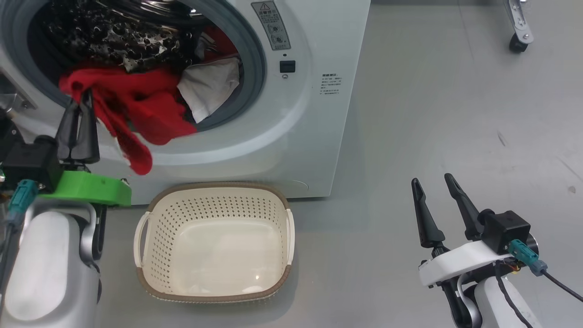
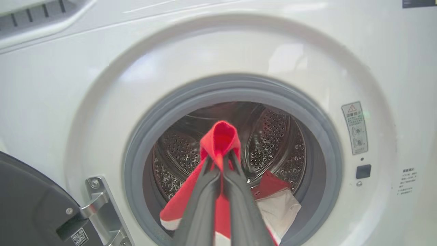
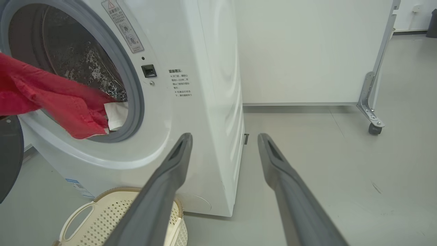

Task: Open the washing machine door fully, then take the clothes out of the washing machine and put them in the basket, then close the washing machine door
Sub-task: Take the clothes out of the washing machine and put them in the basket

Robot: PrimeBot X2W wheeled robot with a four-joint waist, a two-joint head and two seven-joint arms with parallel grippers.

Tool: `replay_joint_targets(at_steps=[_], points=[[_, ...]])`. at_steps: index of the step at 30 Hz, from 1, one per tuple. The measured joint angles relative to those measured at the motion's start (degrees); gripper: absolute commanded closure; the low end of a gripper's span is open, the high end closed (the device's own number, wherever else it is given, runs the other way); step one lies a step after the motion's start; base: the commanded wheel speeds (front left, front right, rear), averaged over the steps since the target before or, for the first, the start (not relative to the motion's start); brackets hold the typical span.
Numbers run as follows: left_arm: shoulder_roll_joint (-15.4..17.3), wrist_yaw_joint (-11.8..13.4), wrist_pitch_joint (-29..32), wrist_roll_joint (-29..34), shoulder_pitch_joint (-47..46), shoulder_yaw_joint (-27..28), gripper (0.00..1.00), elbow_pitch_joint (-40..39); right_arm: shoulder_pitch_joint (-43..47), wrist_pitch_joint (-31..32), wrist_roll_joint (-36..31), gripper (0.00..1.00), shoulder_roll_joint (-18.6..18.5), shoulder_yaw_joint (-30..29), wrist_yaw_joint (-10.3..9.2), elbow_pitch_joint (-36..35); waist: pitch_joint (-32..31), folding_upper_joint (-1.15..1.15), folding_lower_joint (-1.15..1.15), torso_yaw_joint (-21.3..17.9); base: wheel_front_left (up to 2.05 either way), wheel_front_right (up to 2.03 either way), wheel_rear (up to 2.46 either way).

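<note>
The washing machine (image 1: pixel 300 136) stands with its mouth uncovered. Its black-framed door (image 2: pixel 27 205) is swung out to the left on a metal hinge. My left gripper (image 1: pixel 84 95) is shut on a fold of the red garment (image 2: pixel 220 136). That garment (image 1: pixel 136 109) trails from the drum over the grey rubber ring and hangs down the front. A white cloth (image 1: pixel 212 86) lies inside at the drum's right edge. Below the opening the cream basket (image 1: pixel 214 185) sits on the floor with nothing in it. My right gripper (image 1: pixel 432 180) stands open over the floor to the right, with the same open gripper (image 3: pixel 223 136) holding nothing.
A white partition panel (image 3: pixel 307 51) on a castor (image 3: pixel 374 128) stands behind and to the right of the machine. Grey floor (image 1: pixel 432 114) stretches right of the machine and basket.
</note>
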Motion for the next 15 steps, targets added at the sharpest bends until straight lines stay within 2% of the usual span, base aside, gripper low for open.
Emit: replay_joint_targets(at_steps=[8, 15], points=[[-0.2, 0.6, -0.2, 3.2, 1.4, 1.5, 1.0, -13.5, 1.0, 0.0, -0.1, 0.0, 0.0, 0.7, 0.01, 0.2, -1.7, 0.0, 0.0, 1.1, 0.0, 0.0, 0.0], [-0.8, 1.0, -0.3, 3.5, 4.4, 1.8, 1.0, -18.8, 1.0, 0.0, -0.4, 0.0, 0.0, 1.6, 0.34, 0.2, -2.1, 0.0, 0.0, 1.0, 0.0, 0.0, 0.0]])
